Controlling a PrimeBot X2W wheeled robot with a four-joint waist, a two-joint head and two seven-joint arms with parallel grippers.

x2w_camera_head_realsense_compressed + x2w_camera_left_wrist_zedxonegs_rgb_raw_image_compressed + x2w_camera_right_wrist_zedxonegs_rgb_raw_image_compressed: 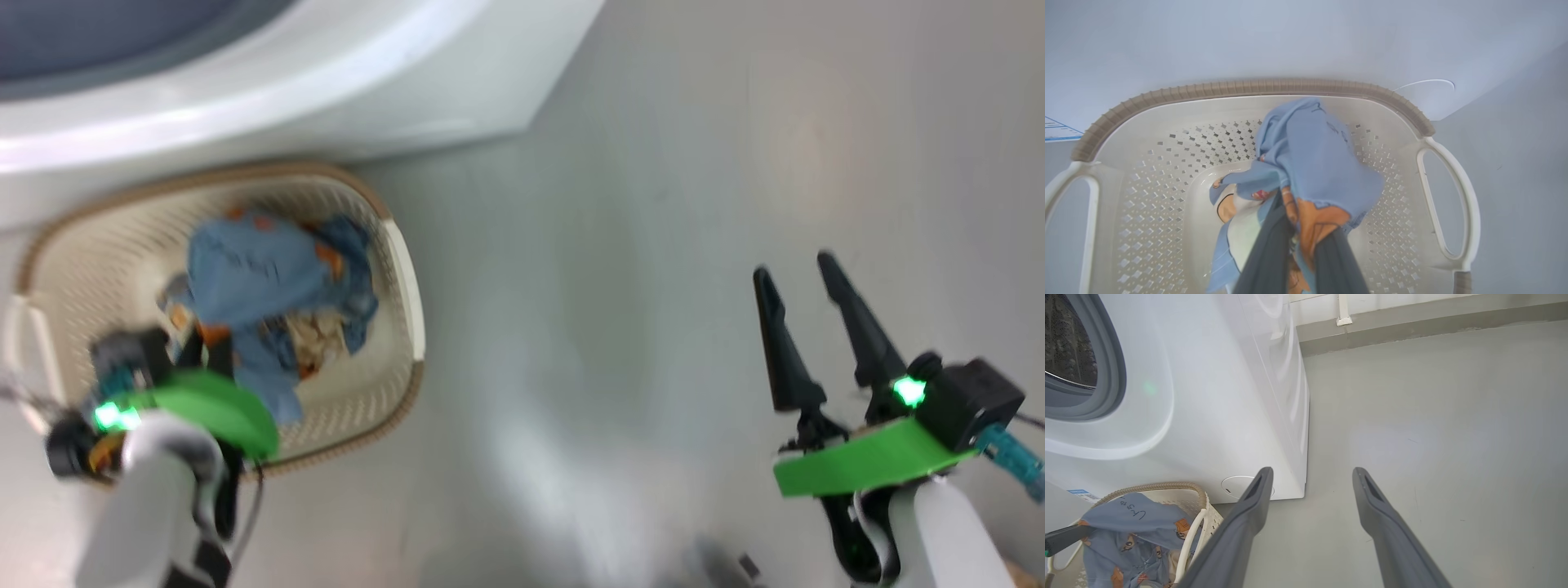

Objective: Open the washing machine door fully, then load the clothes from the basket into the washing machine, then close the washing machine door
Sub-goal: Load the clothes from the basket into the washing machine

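**Left gripper pinches clothes in basket; right gripper open over floor**

Left fingers (1267,249) stand narrow, with blue and orange fabric bunched between them. So the left gripper (1306,228) is clamped on the clothes (1314,163), and its fingertips are buried in the cloth. The fabric is light blue with orange-brown print and a white patch. It humps up from the pinch towards the far wall of the basket (1249,87), and the rest trails on the basket bottom. All of the clothes are inside the basket, with none over the rim.

The basket is cream and perforated, with a brown rim and white side handles. It sits on the grey floor (1433,437), just in front of the lower front panel of the washing machine (1216,416). In the head view the left arm comes in from the lower left, over the basket's near edge. That view is blurred.

Right fingers (1241,526) are spread wide with nothing between them. The right gripper (1310,471) hangs over bare floor, well apart from the basket and to the right of the machine's corner.

In the right wrist view the machine's grey gasket (1114,375) and dark perforated drum (1069,347) sit at the upper left. A round cap (1237,485) is low on the front, near the corner. A blue sticker (1081,494) shows just behind the basket rim. A pale skirting runs along the far wall.
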